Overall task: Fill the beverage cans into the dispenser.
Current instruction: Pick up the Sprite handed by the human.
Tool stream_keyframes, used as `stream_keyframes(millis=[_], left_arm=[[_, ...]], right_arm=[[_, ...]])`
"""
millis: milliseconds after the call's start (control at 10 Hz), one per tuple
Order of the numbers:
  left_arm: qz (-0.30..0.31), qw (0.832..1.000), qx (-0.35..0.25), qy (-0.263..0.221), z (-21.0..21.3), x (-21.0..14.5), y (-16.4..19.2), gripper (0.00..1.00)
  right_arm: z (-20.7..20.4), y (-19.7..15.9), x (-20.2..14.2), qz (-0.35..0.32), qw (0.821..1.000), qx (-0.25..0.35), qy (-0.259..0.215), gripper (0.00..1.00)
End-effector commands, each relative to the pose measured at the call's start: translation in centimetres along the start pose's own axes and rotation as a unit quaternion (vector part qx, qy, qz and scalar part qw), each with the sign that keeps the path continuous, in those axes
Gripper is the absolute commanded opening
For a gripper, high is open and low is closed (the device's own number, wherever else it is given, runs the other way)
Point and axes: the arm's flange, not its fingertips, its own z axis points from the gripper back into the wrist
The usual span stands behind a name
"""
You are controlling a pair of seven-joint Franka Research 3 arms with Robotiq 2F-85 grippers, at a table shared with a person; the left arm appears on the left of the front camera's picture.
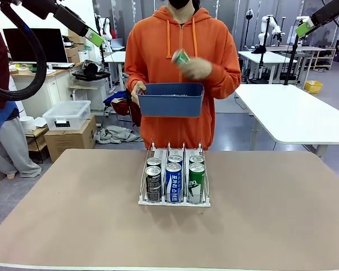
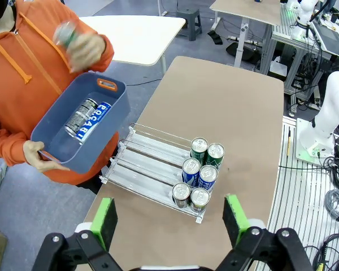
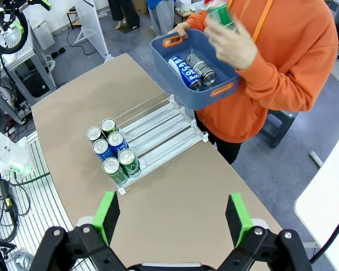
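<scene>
The clear dispenser (image 1: 174,199) stands mid-table with several beverage cans (image 1: 173,179) upright at its front, two per lane: black, blue-and-white and green. The person at the far side holds a blue tub (image 1: 172,100) in one hand and lifts a green can (image 1: 182,56) in the other. A silver-and-black can (image 2: 81,117) and a blue-and-white can (image 2: 95,121) lie in the tub. My left gripper (image 2: 169,220) is open, high above the dispenser (image 2: 150,161). My right gripper (image 3: 172,217) is also open, high above the table with the dispenser (image 3: 158,131) below.
Bare brown table top (image 1: 73,220) surrounds the dispenser on all sides but the far one. Both arms hang high, the left gripper (image 1: 94,38) at the top left and the right gripper (image 1: 305,26) at the top right. Other tables (image 1: 294,113) and boxes (image 1: 68,116) stand behind.
</scene>
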Motion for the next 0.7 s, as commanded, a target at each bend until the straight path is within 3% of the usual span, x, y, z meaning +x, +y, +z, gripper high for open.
stream_keyframes(millis=[0, 600], left_arm=[[0.0, 1.0, -0.003, -0.004, 0.09, 0.03, -0.06, 1.0], [0.0, 1.0, -0.003, -0.004, 0.09, 0.03, -0.06, 1.0]], right_arm=[[-0.1, -0.05, 0.13, -0.002, 1.0, -0.004, -0.003, 1.0], [-0.1, -0.05, 0.13, -0.002, 1.0, -0.004, -0.003, 1.0]])
